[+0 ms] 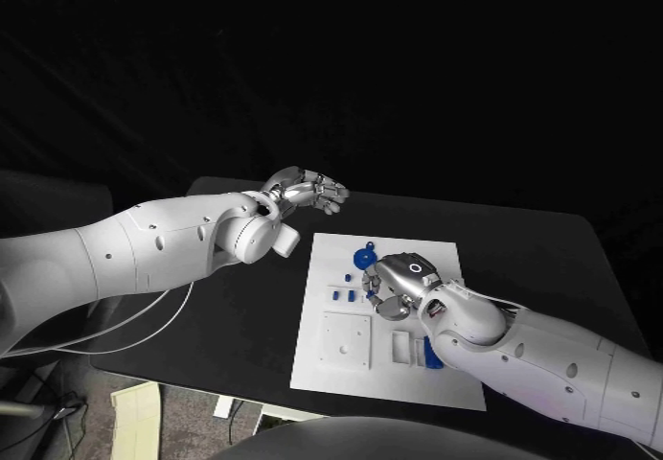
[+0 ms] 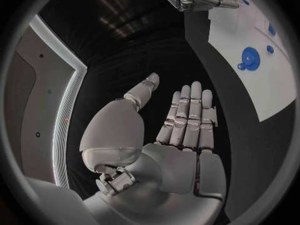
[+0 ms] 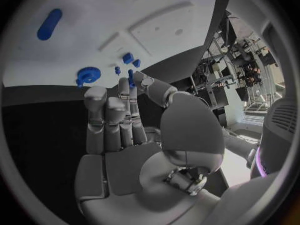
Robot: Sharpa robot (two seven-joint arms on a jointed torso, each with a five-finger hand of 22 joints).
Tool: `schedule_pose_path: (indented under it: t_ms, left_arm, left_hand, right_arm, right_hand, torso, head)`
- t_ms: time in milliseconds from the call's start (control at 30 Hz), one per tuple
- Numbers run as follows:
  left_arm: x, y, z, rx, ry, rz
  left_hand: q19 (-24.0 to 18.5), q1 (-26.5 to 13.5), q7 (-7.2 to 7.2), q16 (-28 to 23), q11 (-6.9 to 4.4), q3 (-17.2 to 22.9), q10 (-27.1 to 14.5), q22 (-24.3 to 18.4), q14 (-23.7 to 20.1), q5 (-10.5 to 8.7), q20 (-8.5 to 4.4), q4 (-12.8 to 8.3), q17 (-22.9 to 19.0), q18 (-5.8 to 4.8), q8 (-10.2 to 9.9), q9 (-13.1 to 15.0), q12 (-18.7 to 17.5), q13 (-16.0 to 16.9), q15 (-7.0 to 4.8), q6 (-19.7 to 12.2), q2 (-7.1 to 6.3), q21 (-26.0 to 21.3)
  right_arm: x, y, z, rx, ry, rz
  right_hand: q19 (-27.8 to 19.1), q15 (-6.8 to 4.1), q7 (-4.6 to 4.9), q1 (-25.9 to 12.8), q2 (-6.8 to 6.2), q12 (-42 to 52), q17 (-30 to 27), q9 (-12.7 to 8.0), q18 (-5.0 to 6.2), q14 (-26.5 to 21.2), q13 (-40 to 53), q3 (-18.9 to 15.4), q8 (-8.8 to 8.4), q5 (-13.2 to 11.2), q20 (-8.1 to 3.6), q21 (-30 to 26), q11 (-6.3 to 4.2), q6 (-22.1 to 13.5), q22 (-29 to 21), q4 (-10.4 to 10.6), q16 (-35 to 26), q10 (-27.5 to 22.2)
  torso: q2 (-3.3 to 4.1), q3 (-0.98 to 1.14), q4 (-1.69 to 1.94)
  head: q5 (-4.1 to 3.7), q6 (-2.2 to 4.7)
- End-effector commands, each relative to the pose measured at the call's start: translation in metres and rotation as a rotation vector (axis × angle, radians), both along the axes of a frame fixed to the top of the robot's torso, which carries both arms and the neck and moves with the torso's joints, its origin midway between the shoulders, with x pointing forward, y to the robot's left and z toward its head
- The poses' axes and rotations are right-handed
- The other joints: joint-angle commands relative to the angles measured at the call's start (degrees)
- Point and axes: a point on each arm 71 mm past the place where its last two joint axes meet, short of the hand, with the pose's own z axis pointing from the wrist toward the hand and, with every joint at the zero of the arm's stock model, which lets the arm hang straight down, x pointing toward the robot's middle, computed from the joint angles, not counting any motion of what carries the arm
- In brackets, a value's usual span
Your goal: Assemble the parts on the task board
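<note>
A matte black bench (image 1: 553, 249) with rounded corners carried a flat white rectangular task board (image 1: 400, 379) near its middle, against a dark, unlit room. The board's surface was smooth and pale, with shallow raised square and rectangular plates moulded into its nearer half. Small glossy blue parts lay scattered on it: a round toothed gear (image 1: 362, 258) near the far edge, a few tiny blue pegs (image 1: 346, 296) just beside the right hand, and an elongated blue piece (image 1: 432, 356) partly tucked under the right forearm. In the right wrist view the same gear (image 3: 89, 75) showed a ridged rim, and a long, round-ended blue bar (image 3: 49, 24) lay well apart from it on the white plate. The right hand (image 1: 398, 282), silver metal with segmented fingers and a smooth domed back, hovered over the board's middle; its fingers (image 3: 109, 120) were bent, curled towards the thumb, with a small blue peg (image 3: 131, 78) seen at the fingertips, though it was unclear whether the peg was pinched or merely lay behind them. The left hand (image 1: 309, 191), on a glossy white arm, was held off the board above the bench's far left corner; in the left wrist view its fingers (image 2: 187, 117) stretched out flat and together, thumb apart, holding nothing.
</note>
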Motion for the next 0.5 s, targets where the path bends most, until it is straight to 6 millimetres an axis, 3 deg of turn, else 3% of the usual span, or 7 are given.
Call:
schedule_pose_path:
  t_ms: [33,200,500]
  left_arm:
    - [0.002,-0.002,0.003,-0.003,-0.019,0.002]
    - [0.002,-0.003,0.003,-0.003,-0.021,0.001]
    - [0.004,-0.007,0.003,-0.005,-0.022,-0.003]
  left_hand:
    - [0.06,0.4,0.04,-0.33,0.22,-0.18,0.11,0.08,0.39,-0.07,0.14,0.26,0.09,0.93,-0.06,-0.09,-0.27,-0.05,-0.05,-0.45,-0.18,-0.4]
    - [0.07,0.39,0.03,-0.35,0.21,-0.17,0.13,0.08,0.4,-0.07,0.14,0.27,0.12,0.92,-0.05,-0.09,-0.27,-0.06,-0.05,-0.45,-0.16,-0.41]
    - [0.08,0.4,0.03,-0.39,0.21,-0.16,0.15,0.09,0.41,-0.07,0.13,0.28,0.17,0.92,-0.04,-0.09,-0.28,-0.08,-0.05,-0.45,-0.15,-0.43]
  right_arm:
    - [-0.005,0.005,-0.006,-0.026,0.008,0.039]
    - [-0.011,0.009,-0.013,-0.046,0.024,0.056]
    - [-0.018,0.012,-0.024,-0.066,0.048,0.069]
  right_hand:
    - [0.03,-0.4,-0.05,0.37,0.46,0.08,0.03,0.11,4.91,0.08,0.1,0.33,0.23,0.19,-0.57,0.13,-0.07,0.32,0.66,-0.01,-0.16,0.27]
    - [0.03,-0.4,-0.04,0.37,0.5,0.07,0.03,0.13,4.91,0.08,0.14,0.34,0.21,0.19,-0.58,0.12,-0.06,0.29,0.64,-0.02,-0.17,0.24]
    - [0.03,-0.4,-0.03,0.34,0.54,0.07,0.02,0.15,4.91,0.08,0.21,0.34,0.2,0.19,-0.6,0.11,-0.06,0.27,0.63,-0.03,-0.19,0.22]
  torso:
    - [0.01,0.09,-0.1]
    - [-0.01,0.12,-0.11]
    - [0.01,0.13,-0.17]
  head:
    - [0.99,-0.29]
    - [1.5,-0.55]
    - [1.7,-0.61]
